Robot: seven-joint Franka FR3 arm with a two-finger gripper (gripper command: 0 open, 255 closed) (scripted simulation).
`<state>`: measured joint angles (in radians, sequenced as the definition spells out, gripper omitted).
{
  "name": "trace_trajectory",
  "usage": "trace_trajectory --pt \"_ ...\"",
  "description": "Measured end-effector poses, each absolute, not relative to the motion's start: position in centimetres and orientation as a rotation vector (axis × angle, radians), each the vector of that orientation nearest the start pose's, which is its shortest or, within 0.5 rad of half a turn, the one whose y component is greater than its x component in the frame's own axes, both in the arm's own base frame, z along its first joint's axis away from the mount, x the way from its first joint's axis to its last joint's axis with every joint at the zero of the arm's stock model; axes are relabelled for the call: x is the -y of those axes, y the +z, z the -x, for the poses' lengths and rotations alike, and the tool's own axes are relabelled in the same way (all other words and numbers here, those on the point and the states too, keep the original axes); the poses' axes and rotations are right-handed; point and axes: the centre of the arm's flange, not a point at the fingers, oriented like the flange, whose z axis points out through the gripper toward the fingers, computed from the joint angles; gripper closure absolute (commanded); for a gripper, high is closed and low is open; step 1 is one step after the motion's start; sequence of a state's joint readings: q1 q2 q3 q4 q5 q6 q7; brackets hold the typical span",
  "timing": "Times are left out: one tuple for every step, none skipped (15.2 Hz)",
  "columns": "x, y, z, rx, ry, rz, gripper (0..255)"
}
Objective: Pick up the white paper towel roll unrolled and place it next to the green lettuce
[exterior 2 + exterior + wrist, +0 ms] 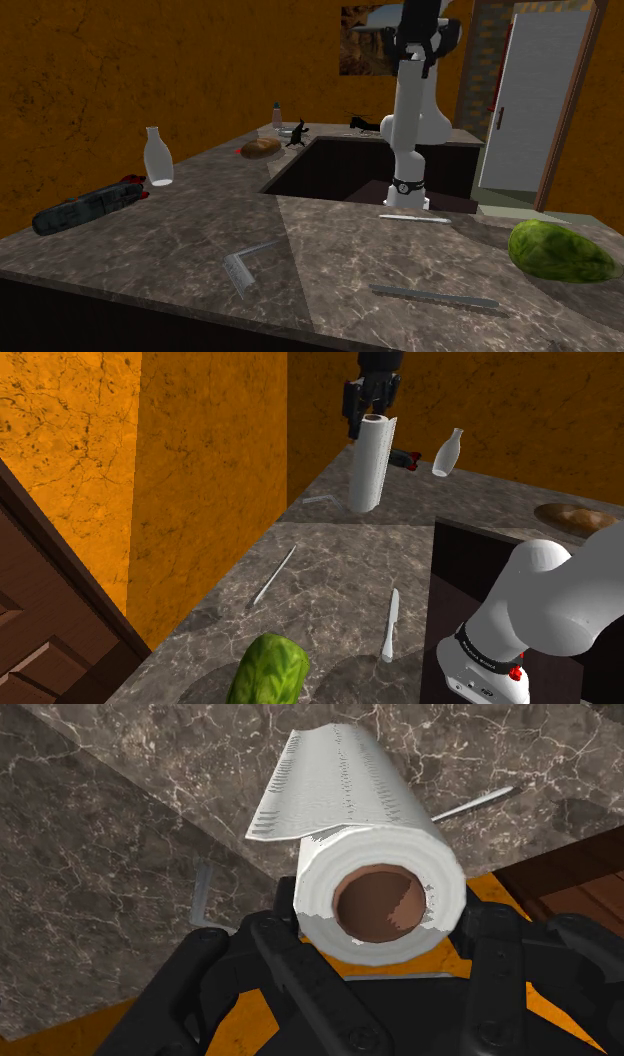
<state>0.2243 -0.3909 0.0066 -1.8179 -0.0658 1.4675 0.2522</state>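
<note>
The white paper towel roll with a loose sheet peeling off its side (370, 462) hangs clear above the far end of the surface, roughly upright, touching nothing below it. My black two-finger gripper (370, 407) is clamped on its upper end. In the wrist view I look straight down the brown cardboard core, with a finger pressed against each side of the roll. I judge that holding it by the top keeps the body and the flapping sheet clear of the clutter underneath during the carry.

The green lettuce (268, 670) lies at the near edge of the surface, well apart from the roll, so most of the carry is yet to do. A thin grey rod (274, 575) and a pale knife-like utensil (390, 624) lie between the two. I would want to set the roll down beside the lettuce without landing on either.

Just behind the roll, a dark cylinder with a red part (403, 458) lies flat and a white bottle (447, 453) stands near it.

The dark marbled stone surface (330, 582) has a dark open gap, where my base stands, on the shoulder view's right. A brown loaf (575, 517) sits beyond the gap. Mottled orange walls (200, 472) enclose the far corner, and a brown wooden panel (30, 612) stands at the near left.
</note>
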Motion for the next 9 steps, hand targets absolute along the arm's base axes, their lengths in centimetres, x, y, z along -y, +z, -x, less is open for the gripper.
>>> trace_trajectory --pt "-10.2 69.0 -40.2 -0.047 -0.089 3.196 255" --pt "-11.4 69.1 -39.4 -0.048 -0.089 3.196 255" --pt "-12.8 69.0 -39.1 -0.047 -0.089 3.196 255" --pt "-14.2 68.9 -38.7 -0.047 -0.088 3.196 255" --pt "-15.4 68.8 -38.1 -0.047 -0.089 3.196 255" --pt "-16.6 68.9 -37.4 -0.047 -0.089 3.197 255" --pt "-17.8 68.9 -37.0 -0.047 -0.089 3.197 255" --pt "-19.0 69.1 -36.5 -0.047 -0.089 3.197 255" --pt "-20.0 69.1 -36.1 -0.048 -0.089 3.197 255"
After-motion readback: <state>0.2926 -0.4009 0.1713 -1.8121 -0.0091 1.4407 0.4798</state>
